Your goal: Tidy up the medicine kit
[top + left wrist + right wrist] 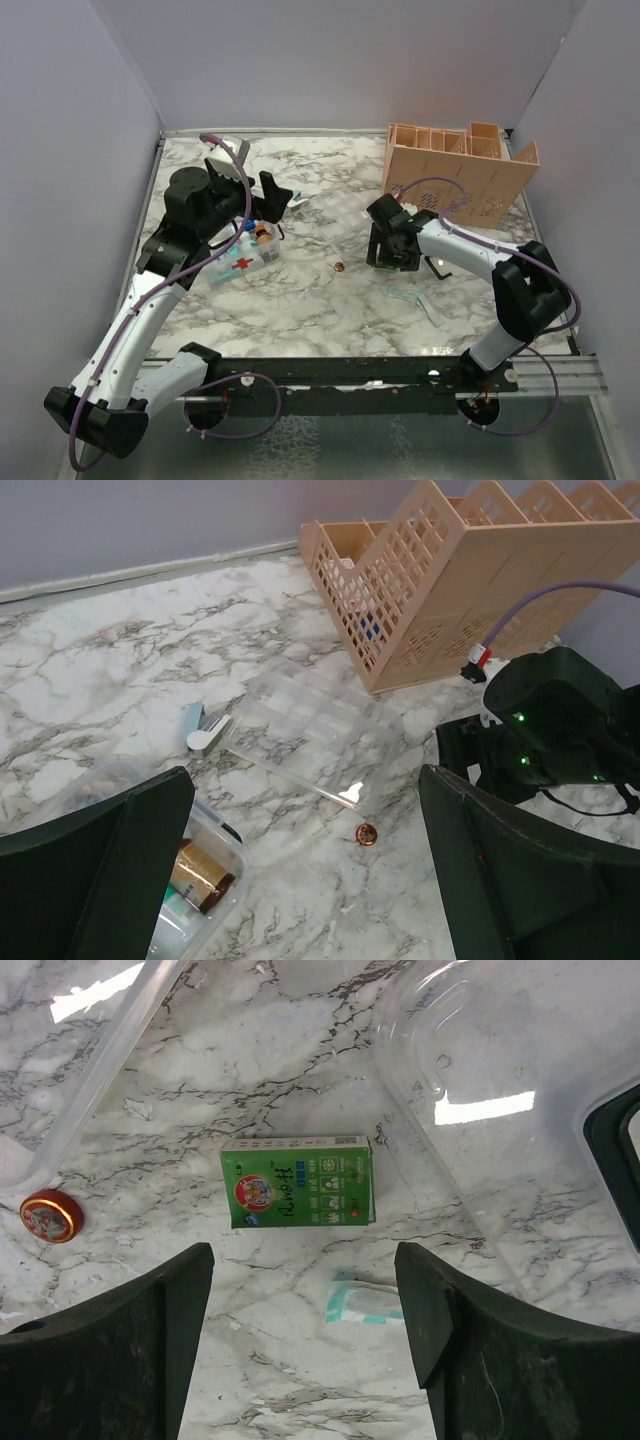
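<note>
Tools gape empty: right tool hangs over a green carton, left tool near the kit at the desk's left. Kit stands lidless, a brown bottle inside; its clear lid lies nearby.

Toward the arm bases from the clear lid, open marble tabletop is seen, broken by a small red tin and a pale teal-and-white strip. Leftward, passage is blocked by the medicine kit; rightward by the right arm; behind that, by the peach organizer.
</note>
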You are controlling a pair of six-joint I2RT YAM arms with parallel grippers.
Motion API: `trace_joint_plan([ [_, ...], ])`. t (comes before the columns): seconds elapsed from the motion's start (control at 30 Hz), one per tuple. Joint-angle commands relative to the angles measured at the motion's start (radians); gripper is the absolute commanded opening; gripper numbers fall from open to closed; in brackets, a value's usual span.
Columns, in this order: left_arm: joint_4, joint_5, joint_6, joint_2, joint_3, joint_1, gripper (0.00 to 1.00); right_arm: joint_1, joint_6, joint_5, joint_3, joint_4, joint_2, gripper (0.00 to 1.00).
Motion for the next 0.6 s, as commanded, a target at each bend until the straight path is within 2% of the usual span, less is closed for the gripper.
trace_joint_plan([
  [0.0,0.051,-0.013,-0.016,-0.021,-0.009,-0.002,0.99,0.007,0.045,0.046,0.022,-0.007,0.03,0.75],
  [0.33,0.067,0.007,-0.042,-0.008,-0.013,-0.002,0.99,0.006,0.098,0.089,0.06,0.015,0.117,0.75],
  [0.57,0.068,0.002,-0.043,-0.01,-0.018,-0.002,0.99,0.007,0.067,0.098,0.016,0.076,0.127,0.75],
])
